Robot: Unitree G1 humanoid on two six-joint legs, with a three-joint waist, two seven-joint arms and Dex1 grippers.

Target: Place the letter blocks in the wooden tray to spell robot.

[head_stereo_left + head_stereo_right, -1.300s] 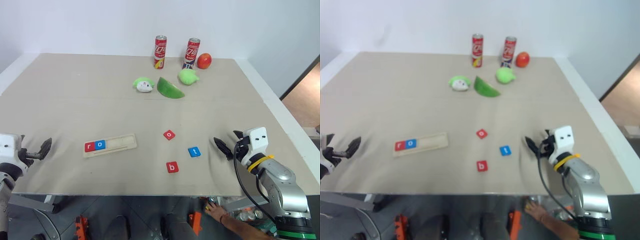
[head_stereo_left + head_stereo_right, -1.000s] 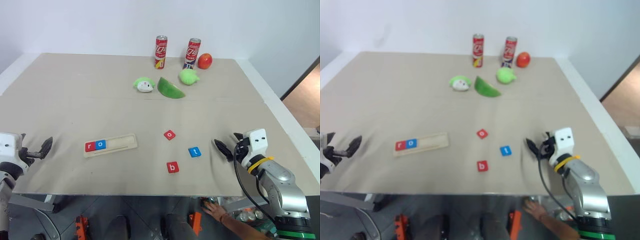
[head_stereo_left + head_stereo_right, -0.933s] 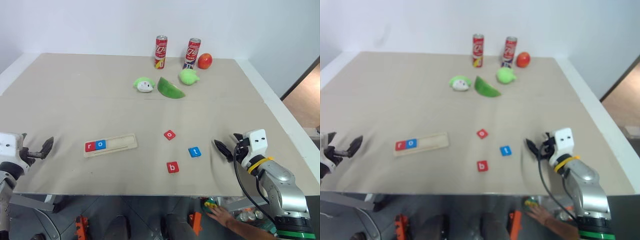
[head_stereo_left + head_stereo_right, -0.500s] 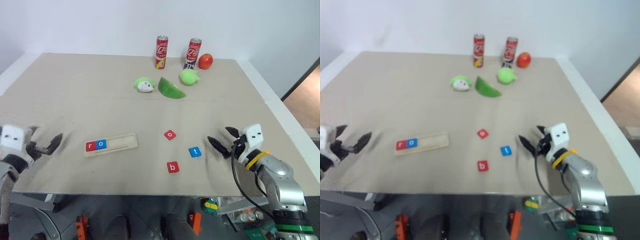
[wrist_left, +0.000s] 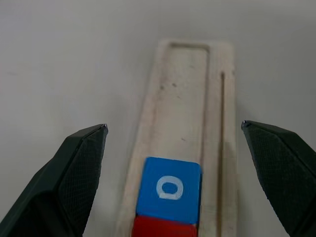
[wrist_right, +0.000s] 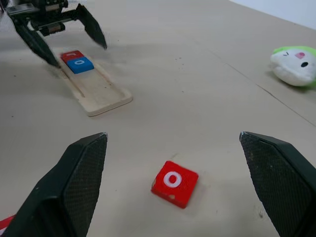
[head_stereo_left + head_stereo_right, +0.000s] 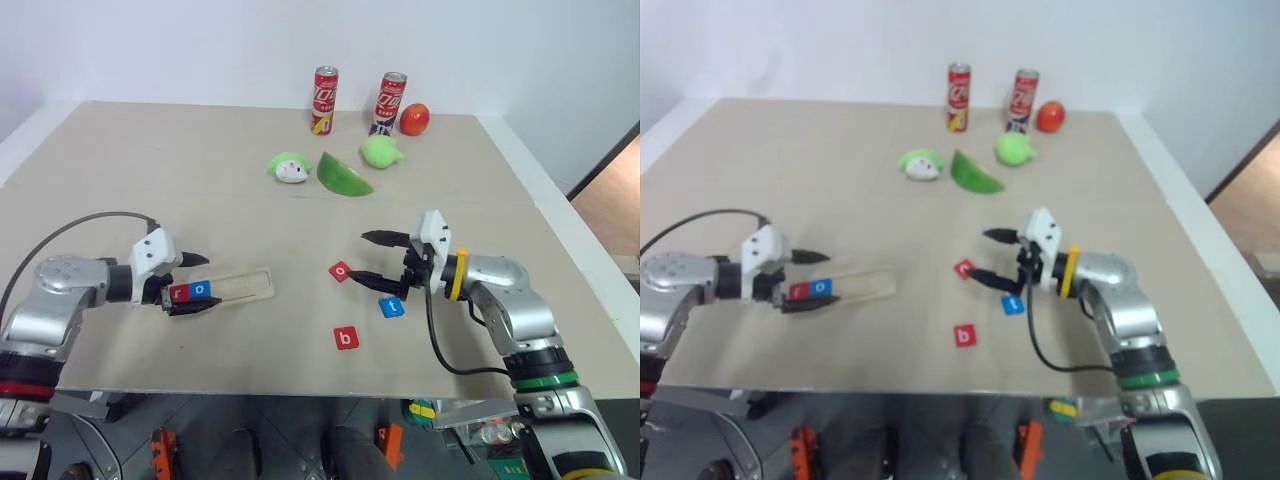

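The long pale wooden tray (image 7: 222,289) lies lengthwise along the bench's near edge, holding red r (image 7: 179,293) and blue o (image 7: 201,289) tiles at its left end. Left tool (image 7: 190,285) straddles that end, released. Right tool (image 7: 368,258), released, hovers over the red o tile (image 7: 340,270); bare bench surrounds.

In the wooden tray (image 7: 221,289), at its end toward the table's (image 7: 150,180) left edge, a red tile (image 7: 179,293) reads "r" and the blue tile (image 5: 169,184) beside it reads "o". Loose toward the table's near edge, a red tile (image 6: 174,183) reads "o", a blue tile (image 7: 390,306) reads "t" and a red tile (image 7: 345,338) reads "b". The print on the 2 red cans (image 7: 324,99) at the far edge is too small to read.
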